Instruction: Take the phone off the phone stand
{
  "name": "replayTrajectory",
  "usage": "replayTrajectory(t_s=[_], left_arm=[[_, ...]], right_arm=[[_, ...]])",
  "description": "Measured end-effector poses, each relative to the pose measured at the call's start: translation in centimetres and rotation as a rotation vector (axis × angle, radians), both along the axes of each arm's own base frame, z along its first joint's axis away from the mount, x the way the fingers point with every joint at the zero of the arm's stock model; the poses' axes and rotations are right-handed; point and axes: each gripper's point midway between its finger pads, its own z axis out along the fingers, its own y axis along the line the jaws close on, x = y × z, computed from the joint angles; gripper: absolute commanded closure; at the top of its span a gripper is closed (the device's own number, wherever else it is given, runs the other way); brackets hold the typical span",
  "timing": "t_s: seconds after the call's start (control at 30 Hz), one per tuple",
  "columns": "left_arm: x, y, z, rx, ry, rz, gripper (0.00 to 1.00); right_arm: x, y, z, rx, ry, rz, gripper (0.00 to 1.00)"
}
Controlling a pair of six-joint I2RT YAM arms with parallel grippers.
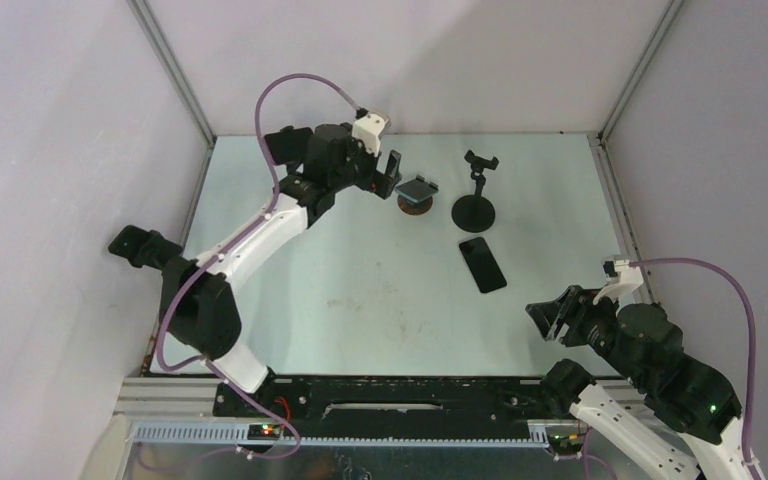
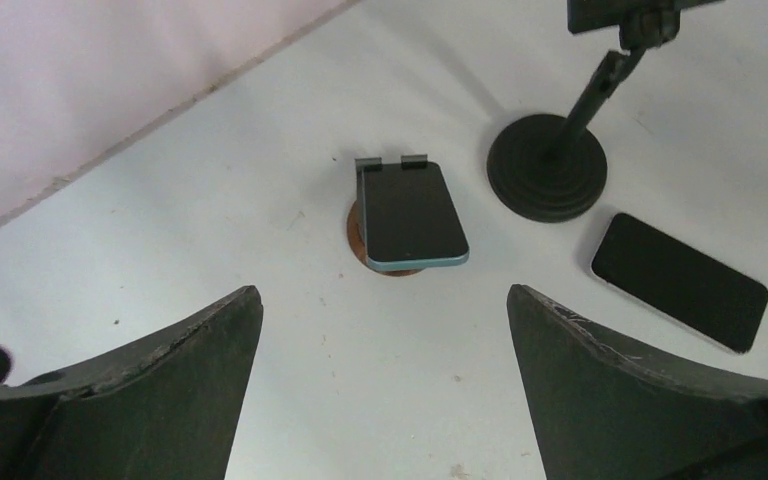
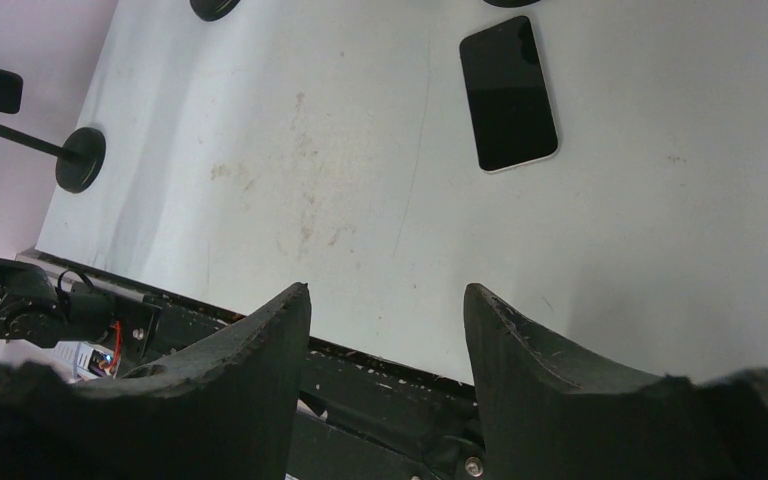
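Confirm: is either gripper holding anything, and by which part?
Nothing is held. The left gripper is open, short of the phone on its stand; the right gripper is open and empty.

And there's the phone point(image 1: 419, 187), sitting on the phone stand point(image 1: 416, 205) towards the far side of the table, a little right of centre. It's a slim handset with a dark, blank screen facing up and a light blue edge running round it. From the left wrist view, the phone point(image 2: 412, 213) lies tilted on its cradle, one short end caught by two small grey lips. Underneath, the phone stand point(image 2: 355, 230) shows a round brown base, peeking out at the phone's side and under its blue end.
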Motion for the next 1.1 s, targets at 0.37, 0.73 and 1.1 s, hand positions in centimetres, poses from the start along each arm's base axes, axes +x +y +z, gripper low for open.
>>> replayTrajectory(t_s=[0.37, 0.73, 1.1], left_arm=[[2.3, -2.8, -5.7, 0.104, 0.165, -0.128, 0.0], [4.6, -3.8, -9.7, 0.14, 0.248, -0.109, 0.0], [4.9, -4.4, -12.3, 0.118, 0.308, -0.099, 0.0]], right_arm=[[0.0, 0.0, -0.1, -0.003, 0.005, 0.001, 0.4], [0.0, 0.1, -0.3, -0.011, 0.014, 0.001, 0.4], [0.1, 0.2, -0.4, -0.019, 0.024, 0.001, 0.4]])
